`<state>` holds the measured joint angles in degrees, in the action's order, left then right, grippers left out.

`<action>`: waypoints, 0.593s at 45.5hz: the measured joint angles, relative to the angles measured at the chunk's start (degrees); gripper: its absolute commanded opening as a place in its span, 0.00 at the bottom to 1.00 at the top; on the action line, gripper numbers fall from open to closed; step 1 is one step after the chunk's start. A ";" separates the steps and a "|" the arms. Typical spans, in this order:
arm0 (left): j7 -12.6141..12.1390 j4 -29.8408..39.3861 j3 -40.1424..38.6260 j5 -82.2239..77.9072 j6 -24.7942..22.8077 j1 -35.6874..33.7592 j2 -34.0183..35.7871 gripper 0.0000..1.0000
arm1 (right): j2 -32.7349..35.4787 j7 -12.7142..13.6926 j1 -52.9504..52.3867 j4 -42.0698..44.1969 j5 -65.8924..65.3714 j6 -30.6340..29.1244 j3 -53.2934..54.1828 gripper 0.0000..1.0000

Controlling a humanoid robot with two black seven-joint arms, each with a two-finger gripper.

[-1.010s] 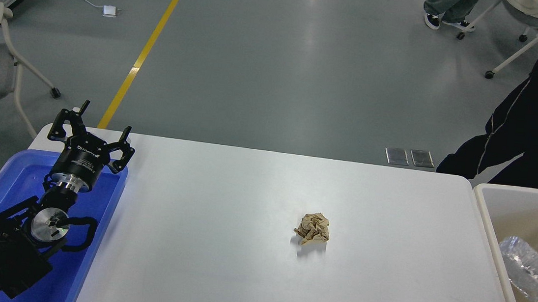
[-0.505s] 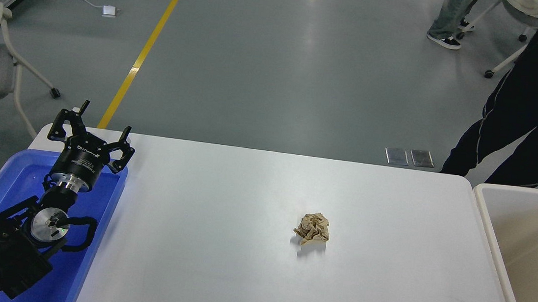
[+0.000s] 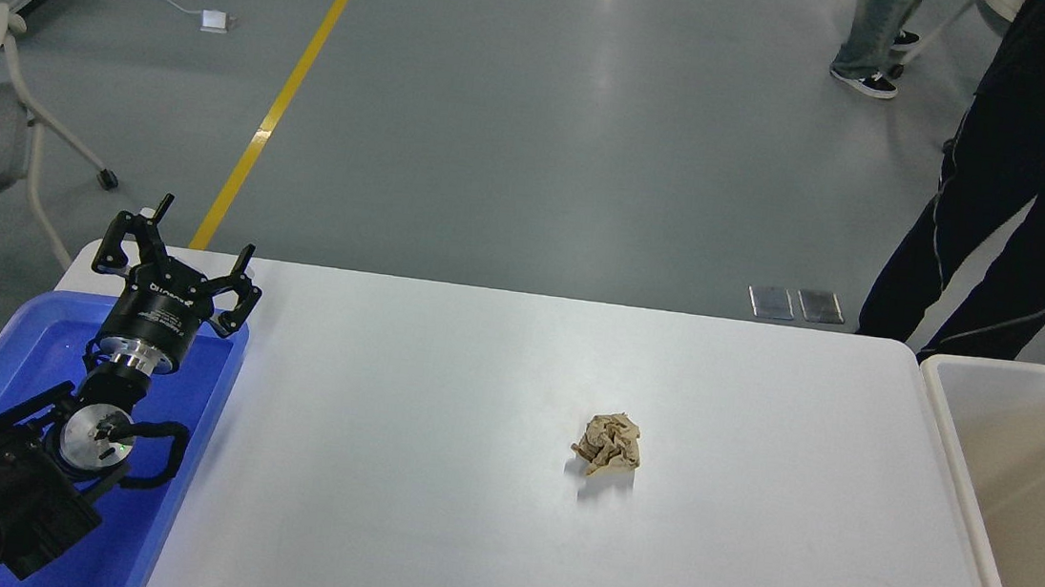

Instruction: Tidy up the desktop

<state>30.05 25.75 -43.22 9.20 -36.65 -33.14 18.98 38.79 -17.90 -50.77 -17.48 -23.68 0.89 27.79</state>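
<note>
Desk (image 3: 428,476), white and broad with rounded corners, fills the lower part of the head view, and a single ball of crumpled brown paper (image 3: 609,444) is seen lying on it, a little right of the middle and well apart from everything else. At the left edge a blue tray (image 3: 177,490) is set on the desk, and the left arm is held over it. The left gripper (image 3: 176,260) is raised above the tray's far corner, its jaws spread apart with nothing between them (the fingers point up and away from the camera). The right gripper is not seen in this view. At the right edge an off-white bin (image 3: 947,411) with a beige inside is placed just beside the desk. Beyond the desk, on the grey floor, a yellow line (image 3: 288,94) is painted, and a person in dark trousers (image 3: 1000,215) is seen standing near the bin's far corner.
</note>
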 measured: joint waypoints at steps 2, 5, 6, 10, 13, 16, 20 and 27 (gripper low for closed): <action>0.00 -0.01 0.00 0.00 0.00 0.00 0.00 1.00 | 0.24 -0.26 0.19 -2.67 -0.02 0.01 3.37 1.00; 0.01 -0.01 0.00 0.00 0.00 0.00 0.00 1.00 | 0.45 -0.52 1.16 -6.06 -0.04 0.01 8.18 1.00; 0.01 -0.01 0.00 0.00 0.00 0.00 0.00 1.00 | 0.46 -0.60 1.48 -6.97 -0.05 0.01 9.55 1.00; 0.01 -0.01 0.00 0.01 0.00 0.00 0.00 1.00 | 0.10 -0.86 3.34 -11.04 -0.11 -0.06 15.78 1.00; 0.03 0.00 0.00 -0.01 0.00 0.00 0.00 1.00 | -0.62 -0.97 4.97 -13.25 -0.14 -0.12 19.43 1.00; 0.04 0.00 0.00 0.00 0.00 0.00 0.00 1.00 | -1.56 -1.04 6.82 -15.08 -0.15 -0.13 22.63 1.00; 0.04 0.00 0.00 -0.01 0.00 0.00 0.00 1.00 | -2.93 -1.12 9.45 -17.55 -0.14 -0.18 26.82 1.00; 0.04 0.00 -0.01 -0.01 0.00 0.00 0.00 1.00 | -6.24 -1.18 15.70 -23.18 -0.49 -1.21 35.76 1.00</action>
<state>30.08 25.75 -43.24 9.19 -36.65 -33.13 18.98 32.54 -19.08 -35.07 -40.66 -24.17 -0.31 63.54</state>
